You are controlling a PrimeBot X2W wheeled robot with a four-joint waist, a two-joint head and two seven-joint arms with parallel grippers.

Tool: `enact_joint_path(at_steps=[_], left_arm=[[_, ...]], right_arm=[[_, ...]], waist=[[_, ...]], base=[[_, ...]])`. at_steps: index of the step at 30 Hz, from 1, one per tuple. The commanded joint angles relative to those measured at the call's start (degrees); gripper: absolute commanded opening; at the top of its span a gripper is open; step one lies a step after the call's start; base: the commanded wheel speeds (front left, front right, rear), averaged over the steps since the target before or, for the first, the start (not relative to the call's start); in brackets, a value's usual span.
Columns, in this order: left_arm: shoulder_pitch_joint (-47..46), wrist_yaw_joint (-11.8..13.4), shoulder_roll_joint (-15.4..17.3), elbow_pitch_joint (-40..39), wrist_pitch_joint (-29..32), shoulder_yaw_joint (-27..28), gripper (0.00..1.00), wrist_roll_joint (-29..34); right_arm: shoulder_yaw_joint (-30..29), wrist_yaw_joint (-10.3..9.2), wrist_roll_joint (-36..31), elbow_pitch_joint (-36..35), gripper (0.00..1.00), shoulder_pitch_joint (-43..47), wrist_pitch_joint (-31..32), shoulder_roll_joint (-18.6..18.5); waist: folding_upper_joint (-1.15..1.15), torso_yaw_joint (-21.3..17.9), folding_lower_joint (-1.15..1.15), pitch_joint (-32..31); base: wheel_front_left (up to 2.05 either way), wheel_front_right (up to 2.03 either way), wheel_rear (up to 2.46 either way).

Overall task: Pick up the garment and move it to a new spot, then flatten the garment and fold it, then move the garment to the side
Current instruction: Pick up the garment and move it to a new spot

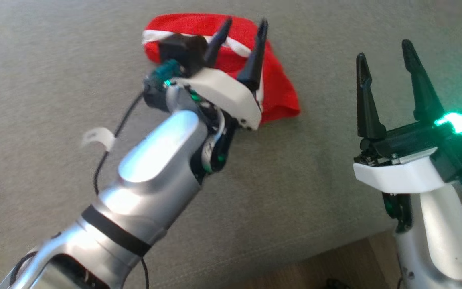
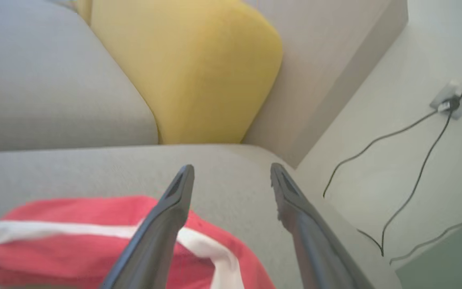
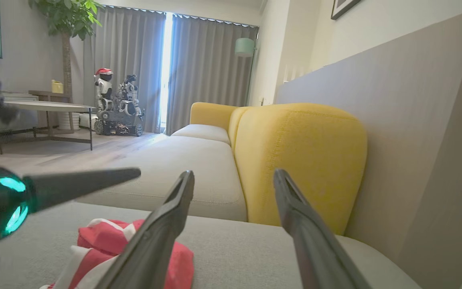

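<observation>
Where the garment lies (sofa seat (image 1: pixel 74 48)): broad grey upholstered surface, one in use.
Yellow cushion (image 2: pixel 191 72): upright at the back of the seat, beyond the garment and apart from it; one counted near the work.
Left gripper (image 1: pixel 246 23): hovers over the garment, fingers spread wide, nothing between them.
Right gripper (image 1: pixel 383 50): well apart to the right, above bare seat, fingers likewise spread and empty; two grippers in all.
Garment (image 1: pixel 279 92): one, red, bunched in a loose heap on the seat, partly beneath the left gripper.
White trim (image 2: pixel 54 229): a band running across the red cloth; by appearance a firmer edge than the rest.
Handling (judgement): light, soft and limp; likely to sag when lifted and to slide over itself; not fragile.
Hold (judgement): pinch a trimmed edge or a corner, not the middle of the heap; one corner per gripper would suit the flattening.
</observation>
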Motion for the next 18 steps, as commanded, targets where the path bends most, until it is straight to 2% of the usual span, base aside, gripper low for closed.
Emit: enact_joint_path(at_steps=[1,5,9,14,18], left_arm=[[-2.0,0.1,0.6,-2.7,-0.7,3.3,1.00,1.5],[0.3,-0.6,0.9,-4.7,-0.7,9.1,1.00,7.4],[5.1,-2.0,3.8,-6.5,-0.7,13.1,1.00,13.5],[15.6,-3.8,7.4,-9.3,-0.7,18.0,1.00,17.6],[24.5,-5.5,8.5,-11.7,-0.7,21.5,1.00,20.4]], right_arm=[[0.9,-0.04,-0.7,-1.4,1.00,0.5,-0.3,0.2],[0.2,-0.04,-2.1,-0.1,1.00,1.9,-0.3,0.2],[-1.1,-0.04,-2.9,1.2,1.00,4.2,-0.3,0.2],[-2.3,-0.04,-3.1,2.3,1.00,7.7,-0.3,0.2],[-3.4,-0.04,-2.8,2.8,1.00,10.0,-0.3,0.2]], waist=[[0.00,2.9,0.00,-2.0],[0.00,7.0,0.00,-4.7],[0.00,10.9,0.00,-7.9],[0.00,14.8,0.00,-11.2],[0.00,17.2,0.00,-12.7]], base=[[0.00,0.00,0.00],[0.00,0.00,0.00],[0.00,0.00,0.00],[0.00,0.00,0.00],[0.00,0.00,0.00]])
